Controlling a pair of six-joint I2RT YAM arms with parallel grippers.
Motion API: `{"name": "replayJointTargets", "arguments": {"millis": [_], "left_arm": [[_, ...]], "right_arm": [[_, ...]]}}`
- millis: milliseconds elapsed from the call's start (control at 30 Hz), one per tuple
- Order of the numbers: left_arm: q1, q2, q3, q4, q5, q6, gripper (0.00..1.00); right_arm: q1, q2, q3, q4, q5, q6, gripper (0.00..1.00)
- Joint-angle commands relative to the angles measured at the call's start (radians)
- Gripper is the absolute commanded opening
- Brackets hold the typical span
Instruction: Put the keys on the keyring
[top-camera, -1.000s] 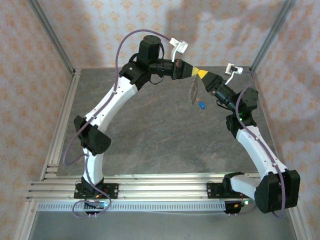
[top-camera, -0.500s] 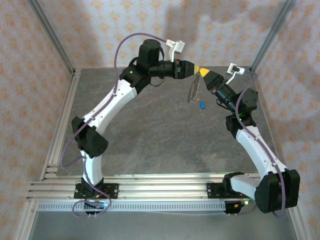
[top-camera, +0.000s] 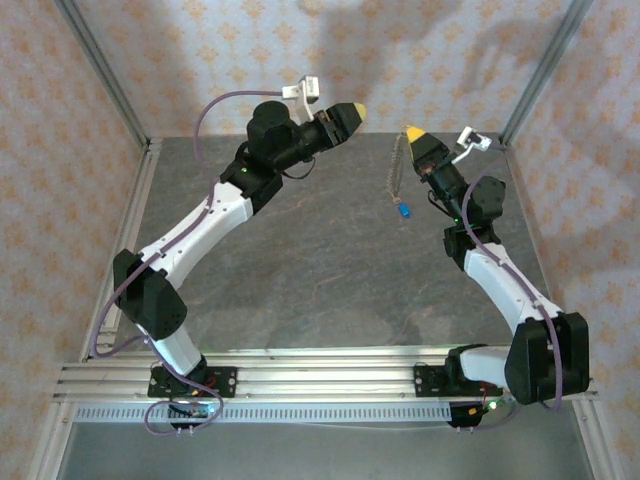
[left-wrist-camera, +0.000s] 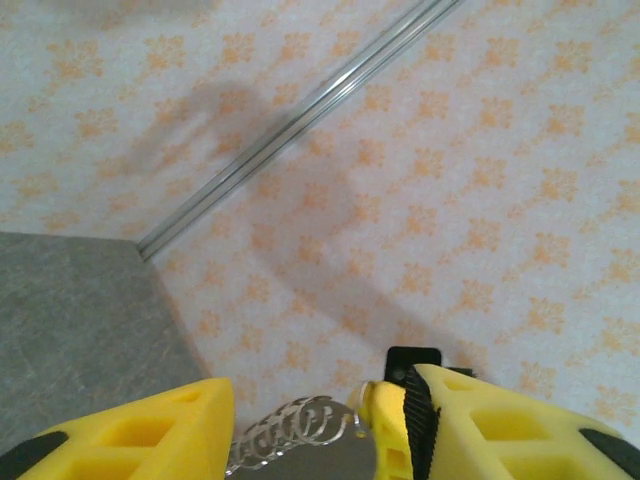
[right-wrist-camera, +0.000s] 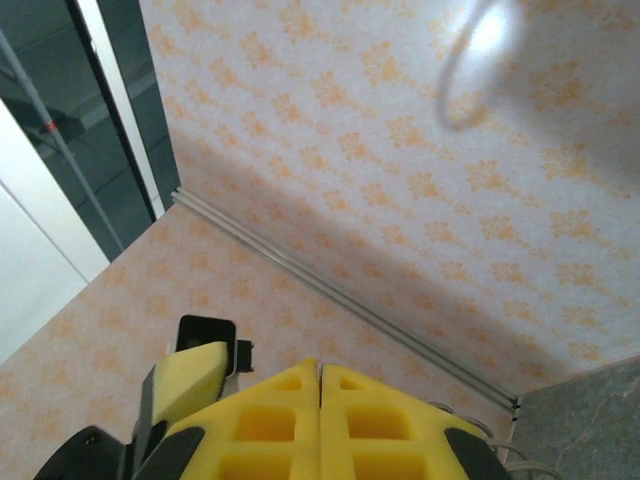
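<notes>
Yellow-tipped and pressed tight together, the right gripper (top-camera: 413, 132) pinches the top of the keyring (top-camera: 396, 168), which dangles below it over the far right part of the grey table (top-camera: 300, 260). The left gripper (top-camera: 352, 110), up near the back wall and well apart from the right one, stands partly open with nothing in its grasp. The blue key (top-camera: 403, 211) sits just under the ring's lower end; I cannot tell whether it hangs there or lies on the table.
</notes>
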Motion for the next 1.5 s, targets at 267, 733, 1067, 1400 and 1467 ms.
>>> {"name": "replayJointTargets", "arguments": {"millis": [267, 733, 1067, 1400, 1467], "left_arm": [[-0.047, 0.133, 0.136, 0.034, 0.050, 0.000, 0.39], [-0.084, 0.174, 0.179, 0.003, 0.080, 0.026, 0.38], [-0.097, 0.177, 0.190, -0.012, 0.091, 0.034, 0.36], [-0.104, 0.180, 0.190, -0.012, 0.097, 0.038, 0.35], [-0.106, 0.180, 0.193, -0.014, 0.096, 0.039, 0.34]], "right_arm": [[0.024, -0.004, -0.019, 0.048, 0.092, 0.029, 0.00], [0.036, 0.005, -0.014, 0.061, 0.080, 0.033, 0.00], [0.047, 0.005, -0.009, 0.066, 0.081, 0.033, 0.00], [0.052, 0.003, -0.008, 0.066, 0.077, 0.031, 0.00], [0.053, 0.005, -0.005, 0.066, 0.076, 0.031, 0.00]]}}
